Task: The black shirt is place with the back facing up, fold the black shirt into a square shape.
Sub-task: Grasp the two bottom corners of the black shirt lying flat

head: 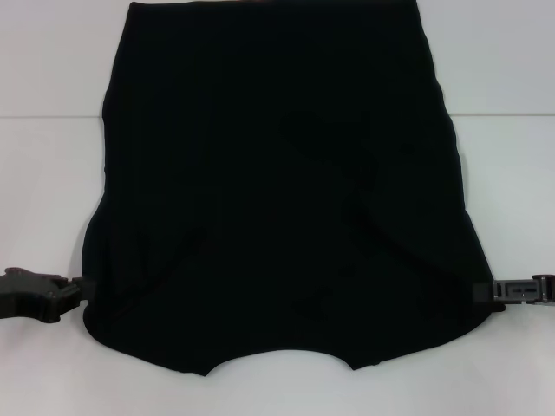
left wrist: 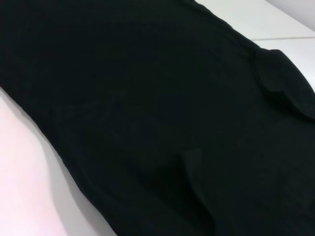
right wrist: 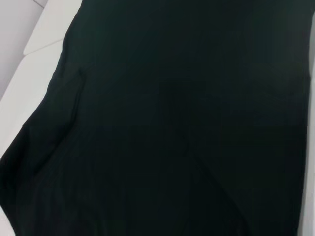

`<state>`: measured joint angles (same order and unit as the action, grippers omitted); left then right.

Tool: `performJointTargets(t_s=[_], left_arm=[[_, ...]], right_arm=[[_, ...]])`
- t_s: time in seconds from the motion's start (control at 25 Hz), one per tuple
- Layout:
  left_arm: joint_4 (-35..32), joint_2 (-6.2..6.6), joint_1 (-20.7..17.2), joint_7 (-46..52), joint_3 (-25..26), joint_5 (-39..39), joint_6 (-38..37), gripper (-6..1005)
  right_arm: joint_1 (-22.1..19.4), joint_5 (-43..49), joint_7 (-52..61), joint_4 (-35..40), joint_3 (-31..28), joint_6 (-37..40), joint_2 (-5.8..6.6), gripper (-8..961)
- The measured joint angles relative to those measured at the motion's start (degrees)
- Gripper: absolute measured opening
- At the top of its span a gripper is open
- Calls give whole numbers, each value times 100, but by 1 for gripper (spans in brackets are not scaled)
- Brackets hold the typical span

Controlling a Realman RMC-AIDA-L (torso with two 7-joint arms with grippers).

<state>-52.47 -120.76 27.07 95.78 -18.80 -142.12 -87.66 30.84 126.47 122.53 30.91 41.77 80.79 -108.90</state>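
The black shirt (head: 277, 191) lies spread on the white table (head: 52, 173), plain side up, with soft folds near its middle and a curved near edge. My left gripper (head: 80, 290) meets the shirt's left side edge close to the near corner. My right gripper (head: 479, 291) meets the right side edge at the same height. Both tips end at the cloth, but only the left gripper is closed on it; the right is open. In the left wrist view the black shirt (left wrist: 162, 113) covers most of the picture, and the right wrist view likewise shows mostly the black shirt (right wrist: 187, 123).
The white table surface (head: 503, 173) shows on both sides of the shirt and along the front edge. A seam line (head: 507, 114) crosses the table at the back. Strips of table (left wrist: 29, 187) and table (right wrist: 29, 73) border the cloth.
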Motion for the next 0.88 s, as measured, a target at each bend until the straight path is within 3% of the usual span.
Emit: performJointTargets(t_s=[0.44, 0.88], left_arm=[[0, -10, -1, 2, -3, 0, 13, 53], [4, -4, 29, 2, -10, 0, 26, 53]], right_arm=[[-62, 149, 59, 13, -46, 3, 66, 815], [100, 159, 60, 12, -12, 22, -108, 799]])
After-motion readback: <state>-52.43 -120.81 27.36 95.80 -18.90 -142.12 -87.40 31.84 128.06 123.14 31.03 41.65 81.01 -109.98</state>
